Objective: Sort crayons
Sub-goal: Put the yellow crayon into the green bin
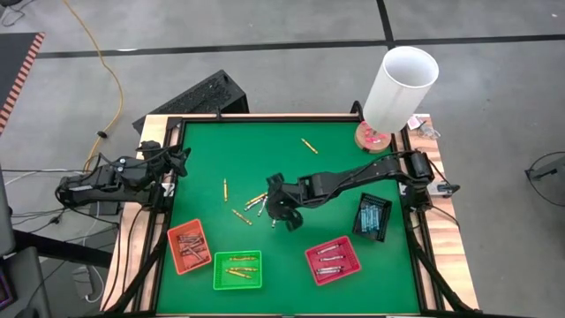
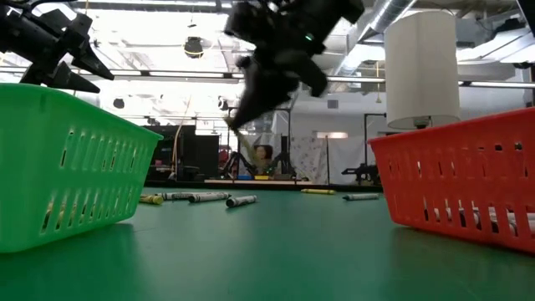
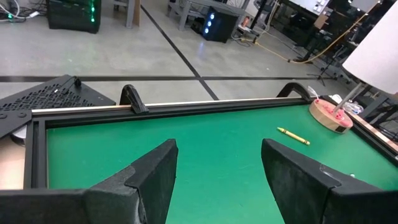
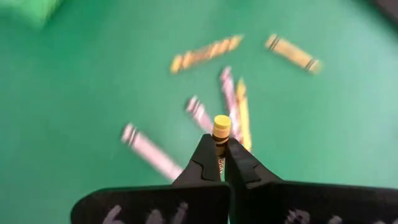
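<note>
While the sorting is partly complete, a good share of the work remains. Nearest the front edge of the table, the orange tray [image 1: 189, 246], green tray [image 1: 237, 269] and red tray [image 1: 334, 260] each already hold several crayons, and the black tray [image 1: 372, 217] just behind the red one holds some as well. Behind the trays, the right gripper [image 1: 282, 215] hangs above mid-table, its fingers pinched tight on a yellow crayon [image 4: 220, 132] that stands up between the tips, clear of the mat. Just beyond and below it, a loose cluster of unsorted crayons [image 1: 256, 201], gold and silvery, lies on the green mat [image 1: 335, 168]. Farther back, one gold crayon [image 1: 309, 146] lies alone near the rear edge. The left gripper [image 3: 217, 171] waits at the table's left rear corner, fingers spread wide and empty. Judged from this, at least half a dozen pieces are still to be placed.
</note>
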Motion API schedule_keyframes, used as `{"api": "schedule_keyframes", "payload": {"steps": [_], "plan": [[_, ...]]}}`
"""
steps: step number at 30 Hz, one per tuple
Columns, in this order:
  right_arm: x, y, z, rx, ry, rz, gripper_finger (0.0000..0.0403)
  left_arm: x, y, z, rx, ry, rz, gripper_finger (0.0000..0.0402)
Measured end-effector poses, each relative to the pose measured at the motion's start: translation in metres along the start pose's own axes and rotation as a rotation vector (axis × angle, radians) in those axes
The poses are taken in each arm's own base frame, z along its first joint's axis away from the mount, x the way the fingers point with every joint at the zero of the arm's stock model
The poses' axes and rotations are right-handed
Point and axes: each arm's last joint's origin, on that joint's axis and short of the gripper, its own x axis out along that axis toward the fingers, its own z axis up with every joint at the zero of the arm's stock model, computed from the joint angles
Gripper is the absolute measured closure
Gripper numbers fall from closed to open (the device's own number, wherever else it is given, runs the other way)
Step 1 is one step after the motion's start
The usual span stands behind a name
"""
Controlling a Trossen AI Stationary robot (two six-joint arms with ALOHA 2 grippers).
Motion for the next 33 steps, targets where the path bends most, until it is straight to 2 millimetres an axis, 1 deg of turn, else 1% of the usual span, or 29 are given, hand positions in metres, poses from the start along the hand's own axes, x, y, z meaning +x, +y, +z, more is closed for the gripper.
{"api": "schedule_keyframes", "payload": {"steps": [4, 8, 11, 15, 18, 21, 24, 28, 30, 33], "plan": [[-0.002, -0.007, 0.016, 0.081, -0.172, -0.057, 0.0403, 0.000, 0.000, 0.000, 0.000, 0.000, 0.000, 0.0178], [-0.007, -0.013, 0.032, 0.209, -0.379, -0.032, 0.0403, 0.000, 0.000, 0.000, 0.000, 0.000, 0.000, 0.0178], [-0.012, -0.017, 0.042, 0.369, -0.520, 0.039, 0.0403, 0.000, 0.000, 0.000, 0.000, 0.000, 0.000, 0.0178], [-0.018, -0.016, 0.052, 0.571, -0.637, 0.209, 0.0403, 0.000, 0.000, 0.000, 0.000, 0.000, 0.000, 0.0178], [-0.021, -0.012, 0.056, 0.697, -0.665, 0.334, 0.0403, 0.000, 0.000, 0.000, -0.001, 0.000, -0.001, 0.0178], [-0.023, -0.007, 0.060, 0.772, -0.663, 0.413, 0.0403, 0.000, 0.000, 0.000, -0.002, -0.001, -0.001, 0.0178], [-0.028, -0.003, 0.065, 0.768, -0.643, 0.474, 0.0403, 0.000, 0.000, 0.000, -0.002, -0.001, -0.001, 0.0178], [-0.037, 0.001, 0.075, 0.717, -0.574, 0.482, 0.0403, 0.000, 0.000, 0.000, -0.003, -0.002, -0.001, 0.0178], [-0.040, 0.000, 0.077, 0.708, -0.551, 0.477, 0.0403, 0.000, 0.000, 0.000, -0.003, -0.002, -0.001, 0.0178], [-0.045, -0.003, 0.082, 0.705, -0.571, 0.475, 0.0403, 0.000, 0.000, 0.000, -0.003, -0.002, -0.001, 0.0178]]}}
